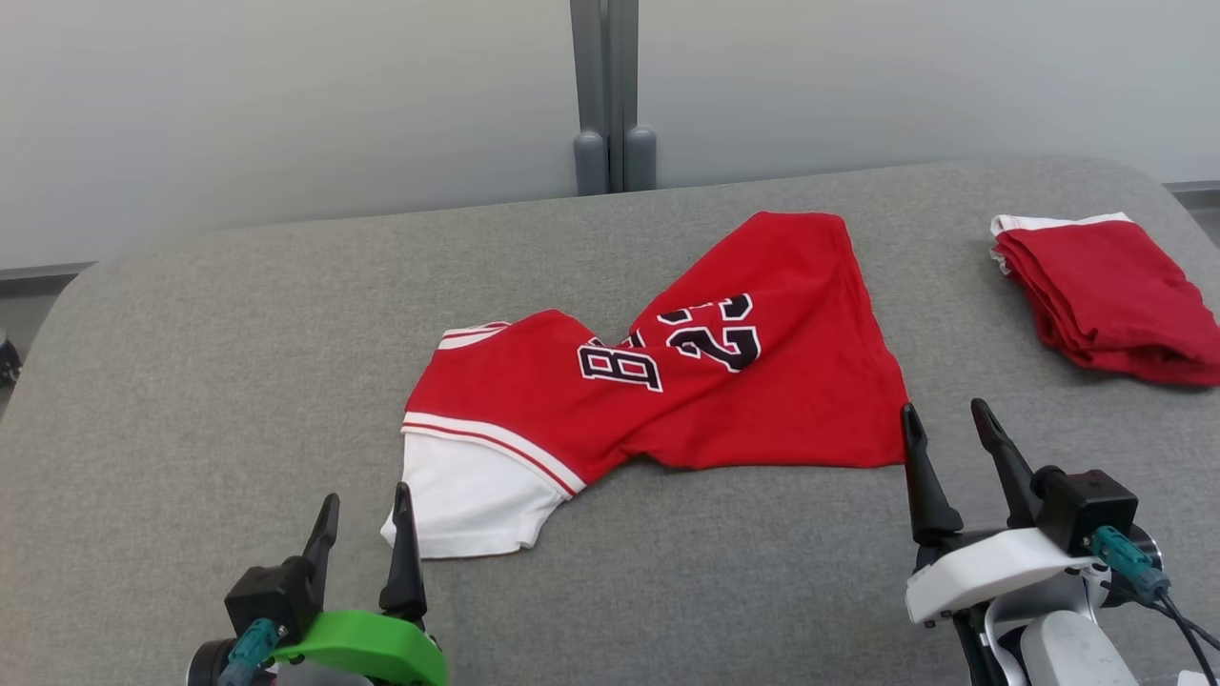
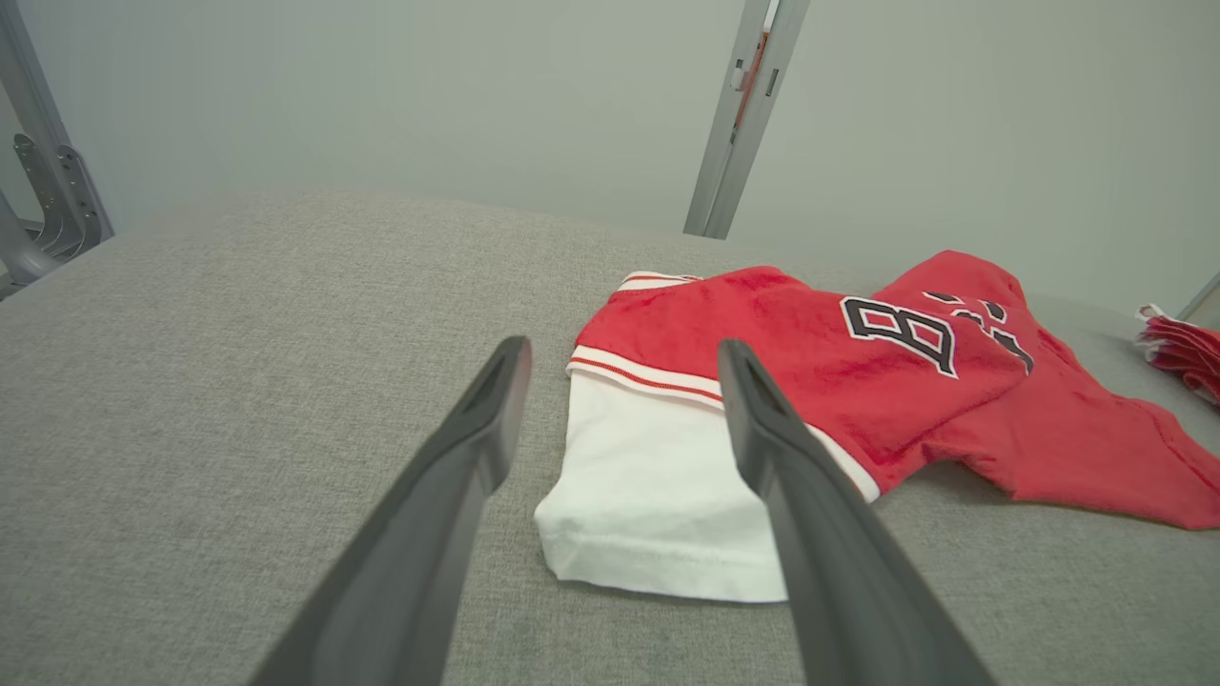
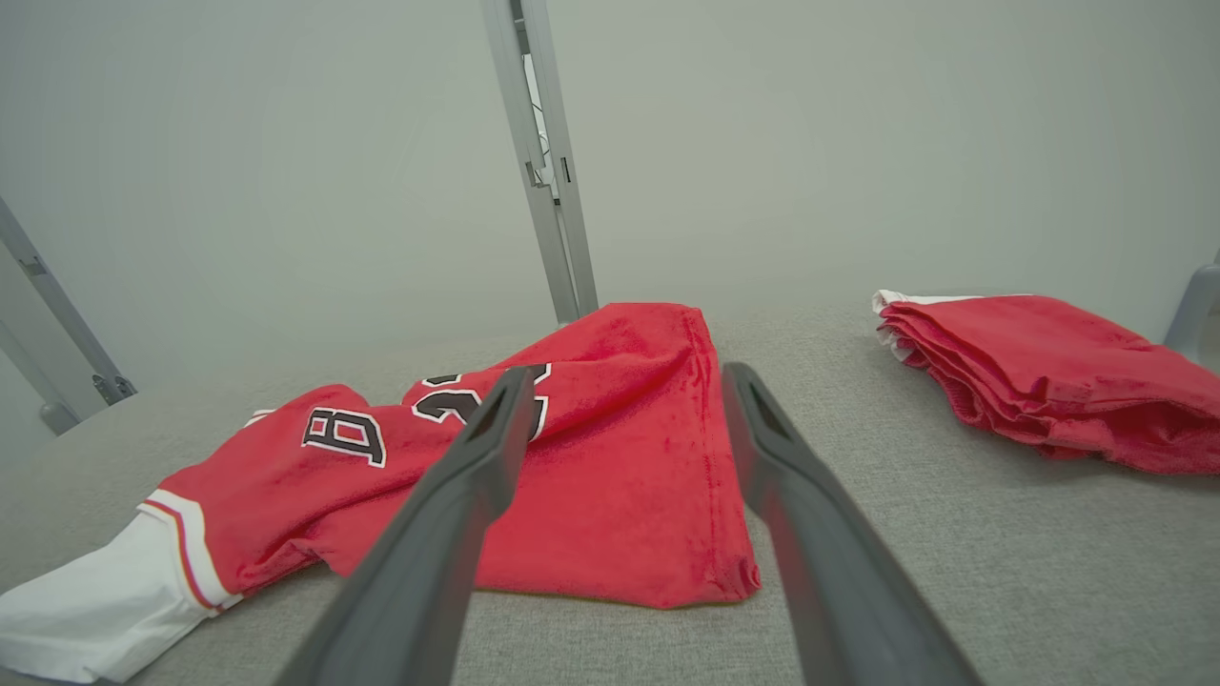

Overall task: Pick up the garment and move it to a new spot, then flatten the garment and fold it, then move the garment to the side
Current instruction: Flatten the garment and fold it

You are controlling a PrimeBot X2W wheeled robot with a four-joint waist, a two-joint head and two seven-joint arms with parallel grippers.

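Table (image 1: 191, 381): a grey fabric-covered top is seen across the head view, its far corners rounded.
Left gripper (image 1: 367, 494): found at 7 o'clock in the head view, fingers pointed towards 12; the two fingers are spread apart and nothing is clasped between them. The fingertips are placed just short of the white sleeve, and touch cannot be told.
White sleeve (image 1: 467, 495): laid flat at the garment's 7 o'clock end, joined to the red cloth by a red-and-white striped band.
Garment (image 1: 762, 410): a red jersey is spread on the middle of the table, creased and twisted near its centre, with its broad red part reaching towards 1 o'clock.
Lettering (image 1: 620, 364): a black letter B edged in white, with numerals at its 2 o'clock side partly lost in a fold.
Post (image 1: 610, 95): a grey upright is set against the pale wall at 12 o'clock, beyond the table.
Right gripper (image 1: 945, 408): found at 4 o'clock in the head view; its fingers are held apart and empty, just beside the garment's 4 o'clock corner.
Folded pile (image 1: 1115, 295): red cloth with a white edge is stacked at 2 o'clock, well apart from the garment.
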